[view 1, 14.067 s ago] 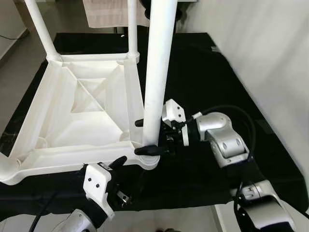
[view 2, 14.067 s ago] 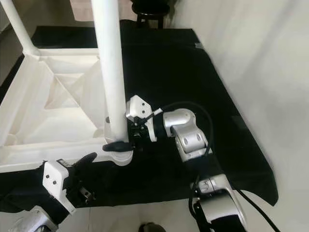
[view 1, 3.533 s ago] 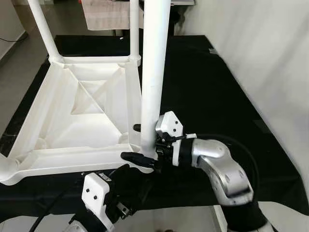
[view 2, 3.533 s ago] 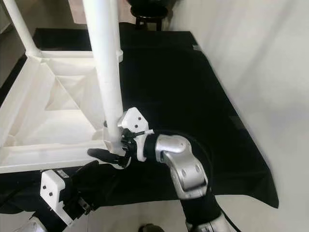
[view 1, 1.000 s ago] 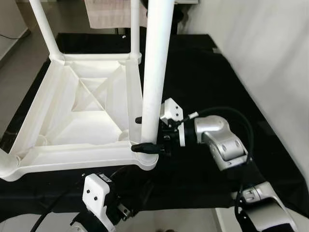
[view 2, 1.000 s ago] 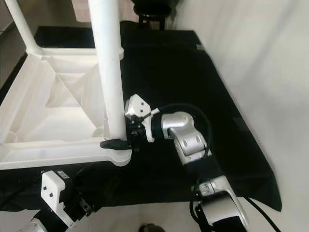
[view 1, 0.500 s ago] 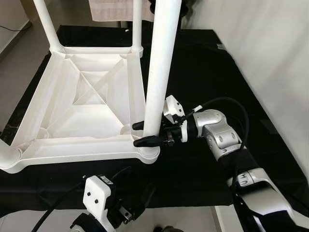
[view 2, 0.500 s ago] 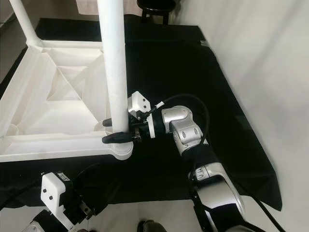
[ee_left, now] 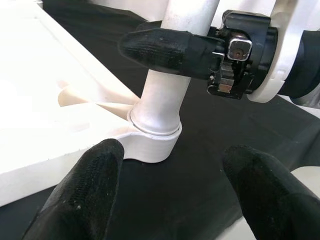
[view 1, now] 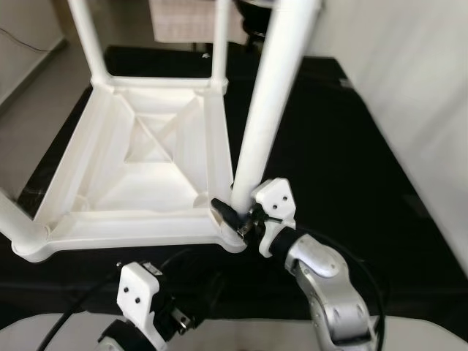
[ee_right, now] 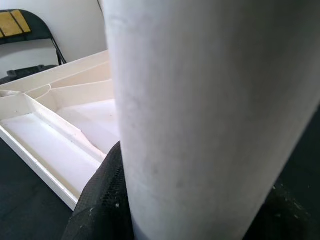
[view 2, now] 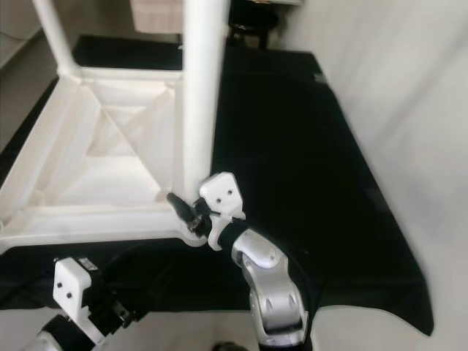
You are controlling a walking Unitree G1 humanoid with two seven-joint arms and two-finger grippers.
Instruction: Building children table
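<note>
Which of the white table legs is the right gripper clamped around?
The near-right corner leg: the right gripper has its fingers on either side of its base. The other legs stand untouched at the table's other corners.

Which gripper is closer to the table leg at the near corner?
Right. The right gripper clamps the table leg just above its socket; the left gripper sits open below the corner, apart from it.

A black cloth [view 1: 344,146] covers the work table beside a white wall [view 1: 409,66]. A folding chair [ee_right: 27,30] stands against the wall; a pale towel [view 1: 186,20] hangs beyond.
</note>
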